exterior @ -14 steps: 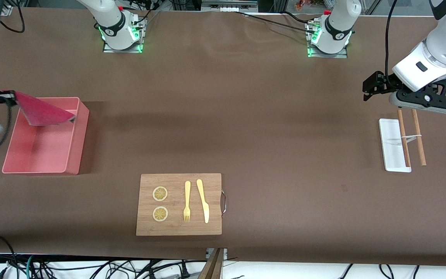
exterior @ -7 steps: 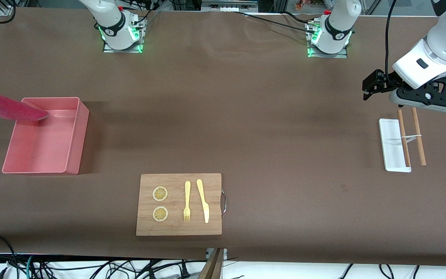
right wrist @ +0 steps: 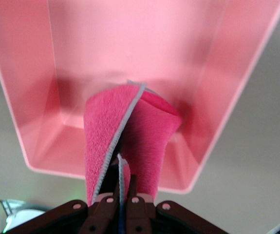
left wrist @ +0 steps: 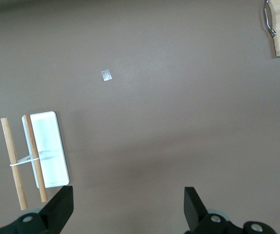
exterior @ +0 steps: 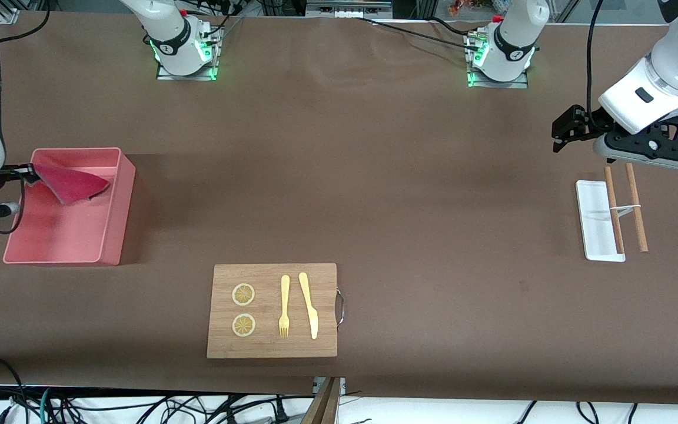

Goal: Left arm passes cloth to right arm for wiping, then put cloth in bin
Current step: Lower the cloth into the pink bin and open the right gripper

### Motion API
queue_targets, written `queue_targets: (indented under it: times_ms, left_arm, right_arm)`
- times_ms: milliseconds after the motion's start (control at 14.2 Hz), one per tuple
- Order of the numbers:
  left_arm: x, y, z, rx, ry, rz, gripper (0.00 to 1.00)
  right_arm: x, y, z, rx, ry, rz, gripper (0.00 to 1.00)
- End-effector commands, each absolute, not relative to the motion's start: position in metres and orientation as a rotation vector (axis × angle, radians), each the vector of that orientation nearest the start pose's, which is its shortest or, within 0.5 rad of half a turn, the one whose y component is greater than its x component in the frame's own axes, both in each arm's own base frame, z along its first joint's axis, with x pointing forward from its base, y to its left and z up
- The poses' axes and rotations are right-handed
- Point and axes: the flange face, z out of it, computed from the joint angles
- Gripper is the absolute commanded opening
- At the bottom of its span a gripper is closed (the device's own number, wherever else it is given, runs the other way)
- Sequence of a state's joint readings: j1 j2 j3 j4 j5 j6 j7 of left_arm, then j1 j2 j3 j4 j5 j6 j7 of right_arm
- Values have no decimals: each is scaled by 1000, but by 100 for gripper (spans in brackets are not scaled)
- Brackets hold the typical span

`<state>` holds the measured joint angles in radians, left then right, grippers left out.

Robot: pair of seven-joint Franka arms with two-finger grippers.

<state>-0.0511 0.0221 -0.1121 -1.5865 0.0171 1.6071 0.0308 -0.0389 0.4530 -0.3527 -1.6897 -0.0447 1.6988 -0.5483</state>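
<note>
The crimson-pink cloth (exterior: 71, 182) hangs from the right gripper (exterior: 21, 172), whose fingers are clamped tight on one edge of it, over the salmon-pink bin (exterior: 118, 206). In the right wrist view the cloth (right wrist: 130, 141) droops folded, its grey edging showing, down into the bin (right wrist: 28, 73); whether its lower end touches the floor of the bin cannot be told. The bin stands on the brown bench (exterior: 374, 176) at the right arm's end.

Nearer the front camera, about mid-bench, lies a wooden cutting board (exterior: 271, 347) with a metal handle, carrying two lemon slices (exterior: 243, 294), a yellow fork (exterior: 284, 306) and a yellow knife (exterior: 308, 305).

The left gripper (exterior: 562, 132) waits with its fingers spread wide and nothing between them, up over the bench at the left arm's end, beside a small white tray (exterior: 595, 221) with two wooden sticks (exterior: 613, 209) joined by a white band.
</note>
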Motion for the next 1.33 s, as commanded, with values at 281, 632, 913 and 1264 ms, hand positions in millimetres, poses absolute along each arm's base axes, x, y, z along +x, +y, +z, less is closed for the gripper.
queue_targets:
  times_ms: [281, 632, 913, 1264]
  left_arm:
    - [558, -86, 615, -3126, 303, 12, 100]
    - [560, -88, 613, -3130, 291, 14, 100]
    - [560, -90, 613, -3130, 298, 7, 100]
    - [563, -84, 611, -3135, 275, 2, 100]
  right_arm:
    - [561, -216, 260, -3052, -170, 588, 43]
    - [572, -211, 317, -3084, -198, 452, 100]
    - [582, -194, 381, -3092, -241, 346, 100]
    - [599, -155, 476, -3148, -393, 204, 100]
